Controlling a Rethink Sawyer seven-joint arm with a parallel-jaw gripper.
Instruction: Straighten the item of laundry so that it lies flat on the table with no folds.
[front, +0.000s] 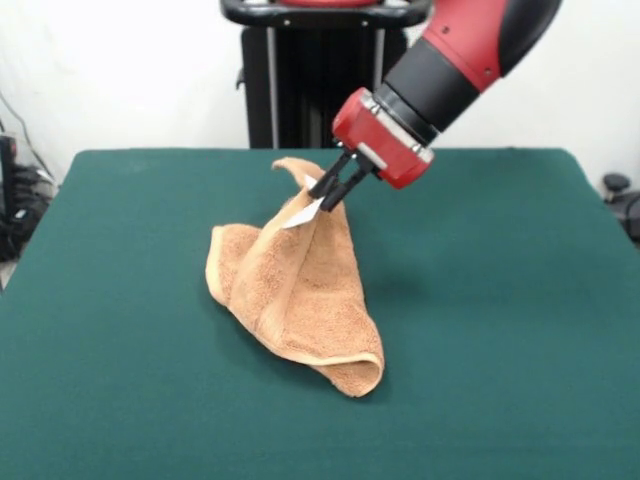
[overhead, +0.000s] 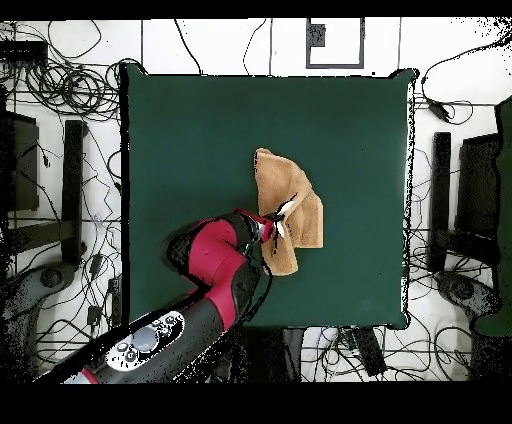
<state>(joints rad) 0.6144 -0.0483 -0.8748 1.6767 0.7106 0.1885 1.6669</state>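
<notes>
Mid-straighten: fingers clamped on towel edge by white tag, lifting it off desk centre; nxt likely drag outward, away from towel's folded bulk.

The towel is orange-tan with a white tag. The table is dark green. The arm is red and black.

Red and black arm, red wrist block, seemingly 2 black fingers
</notes>
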